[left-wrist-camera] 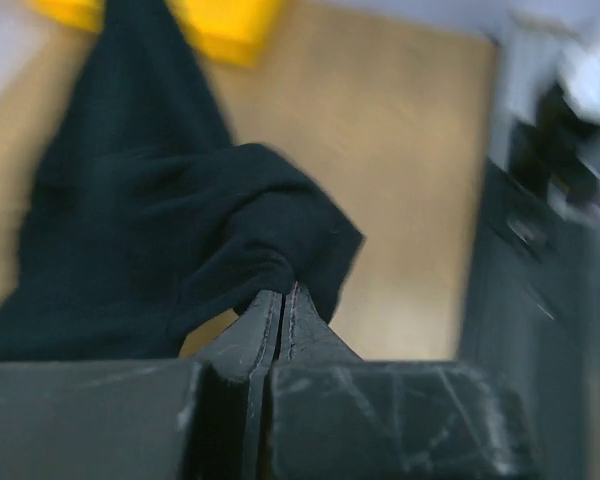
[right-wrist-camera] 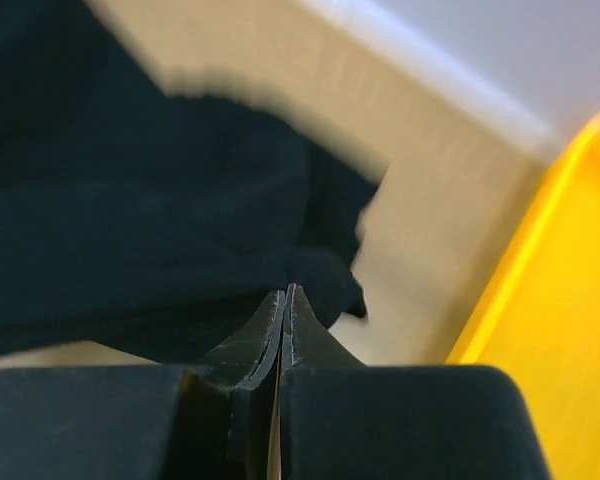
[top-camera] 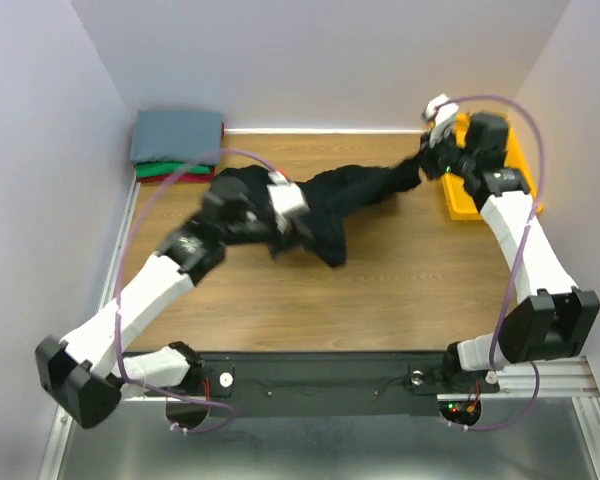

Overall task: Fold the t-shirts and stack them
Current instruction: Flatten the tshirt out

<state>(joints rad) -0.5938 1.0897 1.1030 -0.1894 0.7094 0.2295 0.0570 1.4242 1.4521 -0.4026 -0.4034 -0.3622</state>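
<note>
From high behind the near edge, the top view takes in the whole table (top-camera: 400,290). Both wrist views look closely along their jaws; all 3 share the black t-shirt (top-camera: 350,195).

Left arm (top-camera: 140,300): base at near left, elbow swung out to the near-left corner, forearm running up and right toward mid-table, wrist bent right. Left gripper (top-camera: 298,222) points right, fingers pressed together, pinching a fold of the black t-shirt (top-camera: 350,195) at the tips. The left wrist view shows the two pads flush, with cloth bunched just past them.

Right arm (top-camera: 525,245): base at near right, elbow out to the right, forearm reaching to the far right, wrist turned left. Right gripper (top-camera: 427,165) points left, fingers closed tight on the shirt's other end. The right wrist view shows no gap between the pads.

Both wrist views are blurred. The grippers are well apart.
</note>
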